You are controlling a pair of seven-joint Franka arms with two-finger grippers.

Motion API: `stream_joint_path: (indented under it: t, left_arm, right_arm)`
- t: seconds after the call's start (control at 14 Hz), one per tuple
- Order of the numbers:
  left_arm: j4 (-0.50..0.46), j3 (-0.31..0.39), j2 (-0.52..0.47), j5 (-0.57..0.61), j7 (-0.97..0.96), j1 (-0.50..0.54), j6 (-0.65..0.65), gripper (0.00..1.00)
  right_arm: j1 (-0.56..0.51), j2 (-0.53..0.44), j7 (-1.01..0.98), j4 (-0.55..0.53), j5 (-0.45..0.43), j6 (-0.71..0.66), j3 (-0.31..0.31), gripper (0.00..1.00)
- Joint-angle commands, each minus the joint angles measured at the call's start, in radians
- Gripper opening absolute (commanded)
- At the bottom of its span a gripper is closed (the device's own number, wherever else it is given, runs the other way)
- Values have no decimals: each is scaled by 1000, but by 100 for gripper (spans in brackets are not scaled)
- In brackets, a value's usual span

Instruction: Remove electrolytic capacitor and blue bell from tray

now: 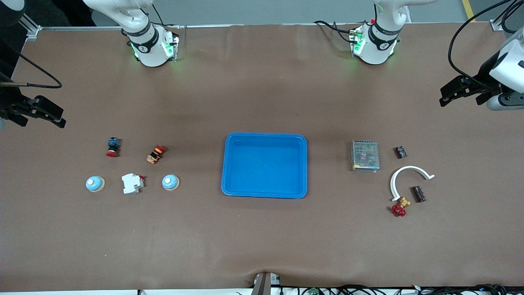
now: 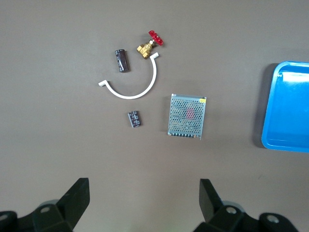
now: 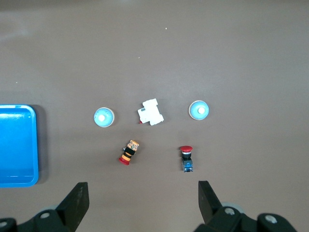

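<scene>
Blue tray [image 1: 265,165] lies mid-tabletop, flat, and nothing is seen inside it in any view.

Toward the right arm's end from the tray: two blue bells, one [image 1: 170,182] just off the tray, the other [image 1: 95,183] well apart from it, with a white breaker block [image 1: 132,183] between them. Two red-capped push buttons, one orange-bodied [image 1: 156,154] and one blue-bodied [image 1: 113,146], lie farther from the front camera than the bells.

Toward the left arm's end from the tray: grey mesh box [image 1: 364,155] near the tray; past it a small dark capacitor [image 1: 400,152], a white curved clip [image 1: 409,178], a larger dark electrolytic capacitor [image 1: 418,194] and a brass valve with red handwheel [image 1: 400,207]. The valve touches the clip's end; the larger capacitor lies just beside both.

Right gripper [image 3: 140,200] hangs high over its own end of the tabletop, jaws spread wide, nothing held. Left gripper [image 2: 142,200] hangs likewise over the other end, jaws wide, nothing held. Both arms are taken to be waiting.

Progress, as judged: capacitors and bells are all on the bare tabletop, none in the tray, so the removal reads as done. Nothing is seen left to take out.
</scene>
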Motion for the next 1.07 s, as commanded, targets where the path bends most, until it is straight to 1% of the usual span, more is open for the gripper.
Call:
stream_joint_path:
  t: [0.0, 0.07, 0.14, 1.0]
  left_arm:
    - [-28, -3, -31, -21, 5, 7, 27, 100]
    - [-28, -3, -29, -20, 7, 7, 27, 100]
    - [-26, -3, -26, -20, 11, 7, 27, 100]
    - [-20, -3, -17, -18, 22, 5, 18, 100]
  right_arm:
    - [-24, -25, -10, -23, 45, 2, 9, 100]
    - [-42, -25, -11, -23, 70, -1, 10, 100]
    - [-44, -24, -13, -23, 74, -1, 10, 100]
    - [-44, -24, -14, -26, 65, -1, 10, 100]
